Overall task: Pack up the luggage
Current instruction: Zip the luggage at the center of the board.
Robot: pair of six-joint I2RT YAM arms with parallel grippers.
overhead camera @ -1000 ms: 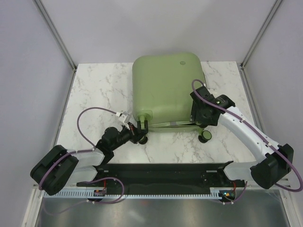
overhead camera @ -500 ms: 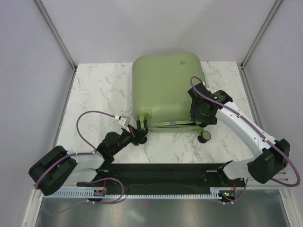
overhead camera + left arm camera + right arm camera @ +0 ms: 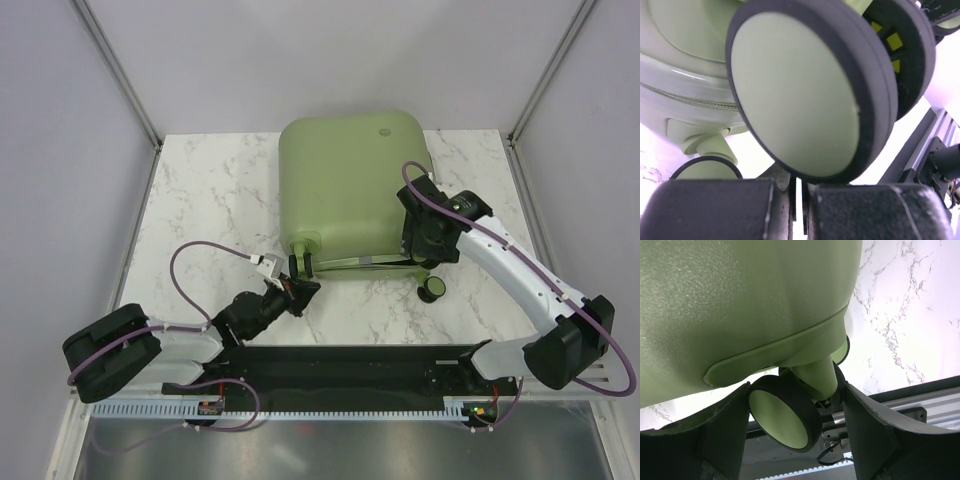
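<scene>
The luggage (image 3: 345,185) is a pale green hard-shell suitcase that lies flat and closed at the back middle of the marble table (image 3: 200,200), with a round logo (image 3: 383,129) on top. My left gripper (image 3: 300,283) is shut and empty just in front of its near-left caster. That green wheel (image 3: 795,100) fills the left wrist view just above the fingers (image 3: 740,210). My right gripper (image 3: 420,250) is at the near-right corner. Its fingers (image 3: 725,425) are closed on either side of a twin caster (image 3: 782,417) under the shell (image 3: 740,305).
Another black-and-green caster (image 3: 433,288) sticks out at the suitcase's near-right, just below my right gripper. A black rail (image 3: 340,365) runs along the table's near edge. Grey walls and metal posts close in the table's sides.
My left gripper has drawn back toward me from the near-left caster. My right gripper stayed at the near-right caster. The suitcase has not moved.
</scene>
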